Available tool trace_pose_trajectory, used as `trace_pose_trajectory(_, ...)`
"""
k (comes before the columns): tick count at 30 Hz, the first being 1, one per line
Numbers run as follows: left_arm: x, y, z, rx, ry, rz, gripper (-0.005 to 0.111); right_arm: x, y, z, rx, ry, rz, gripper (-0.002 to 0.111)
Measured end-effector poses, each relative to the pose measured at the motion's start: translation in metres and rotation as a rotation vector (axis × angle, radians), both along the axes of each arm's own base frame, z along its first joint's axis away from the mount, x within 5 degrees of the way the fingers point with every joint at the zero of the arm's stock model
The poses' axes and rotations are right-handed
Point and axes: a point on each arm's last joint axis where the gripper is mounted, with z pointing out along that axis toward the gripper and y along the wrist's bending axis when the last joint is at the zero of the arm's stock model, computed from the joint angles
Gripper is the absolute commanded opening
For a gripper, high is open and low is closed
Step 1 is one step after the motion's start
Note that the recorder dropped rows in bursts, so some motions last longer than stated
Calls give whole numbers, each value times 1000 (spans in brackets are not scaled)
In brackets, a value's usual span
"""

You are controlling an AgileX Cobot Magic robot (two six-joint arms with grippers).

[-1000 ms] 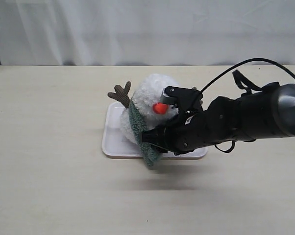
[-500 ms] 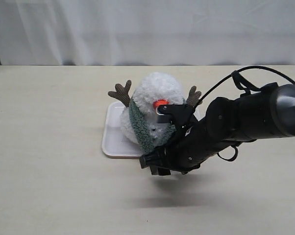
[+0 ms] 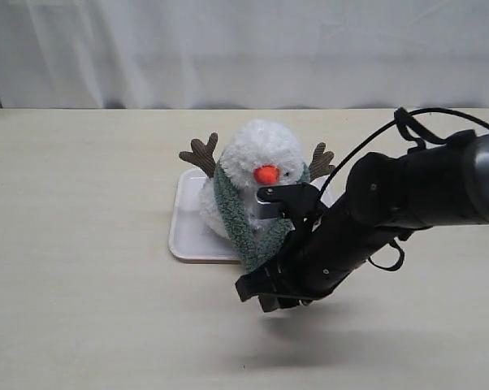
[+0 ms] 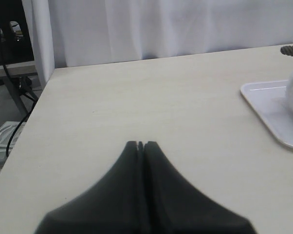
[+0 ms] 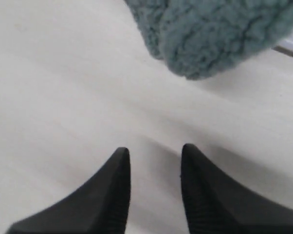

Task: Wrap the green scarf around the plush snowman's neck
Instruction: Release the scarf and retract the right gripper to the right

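The green scarf point(image 3: 232, 213) hangs on the plush snowman point(image 3: 261, 150). The right gripper point(image 5: 154, 149) has jaws apart, empty; the left gripper point(image 4: 140, 144) is closed, empty.

Exterior cam faces the snowman point(image 3: 261, 154) from above-front. Left wrist cam's high, well off its side, sharing just the tray point(image 4: 263, 100) edge. Right wrist cam's close on the scarf point(image 5: 210, 34) tail.

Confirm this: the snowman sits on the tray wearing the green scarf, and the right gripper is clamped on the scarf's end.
Wrong on the grip. In the right wrist view the right gripper is open and empty, short of the end of the green scarf. The plush snowman does sit on the tray wearing it.
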Motion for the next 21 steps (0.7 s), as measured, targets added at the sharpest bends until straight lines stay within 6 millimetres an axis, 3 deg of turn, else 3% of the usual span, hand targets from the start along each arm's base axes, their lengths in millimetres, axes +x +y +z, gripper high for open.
trace_pose_trajectory(4, 0, 0, 0, 0, 0, 0, 0, -3, -1, 18, 25, -34, 19, 4)
trace_pose_trajectory(13, 0, 0, 0, 0, 0, 0, 0, -19, -12, 55, 79, -156, 38, 4)
trace_pose_trajectory(21, 0, 0, 0, 0, 0, 0, 0, -39, -30, 92, 158, -373, -2, 4)
